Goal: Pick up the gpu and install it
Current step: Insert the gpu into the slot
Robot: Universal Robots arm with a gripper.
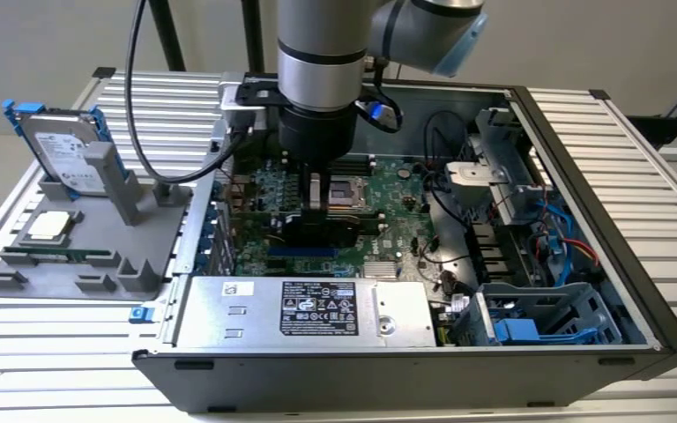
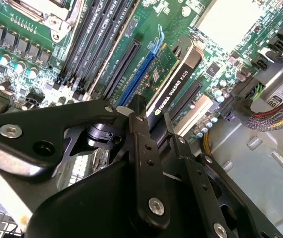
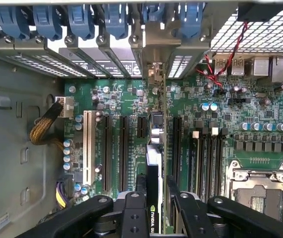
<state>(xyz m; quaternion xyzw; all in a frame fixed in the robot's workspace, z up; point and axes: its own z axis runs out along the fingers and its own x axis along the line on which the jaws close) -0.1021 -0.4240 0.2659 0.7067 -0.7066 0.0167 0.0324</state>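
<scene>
the gripper (image 2: pixel 151 124) is clamped on the gpu (image 2: pixel 168 89), held on edge directly below it over the motherboard (image 3: pixel 121 99) slots, so installing looks under way, needing a straight, aligned push down.

green motherboard (image 3: pixel 131 99), black-edged gpu (image 2: pixel 173 91), blue slot (image 2: pixel 137 79), black end effector (image 3: pixel 156 198).

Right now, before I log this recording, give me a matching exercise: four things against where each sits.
Things:
1. gpu
2. hard drive
3. power supply
4. CPU socket

Places:
A. upright in the grey stand, outside the case
B. on the motherboard, beside the memory slots
C. between the jaws, over the expansion slots
D. along the case's near wall in the exterior view

Pairs: 1-C, 2-A, 3-D, 4-B
</scene>
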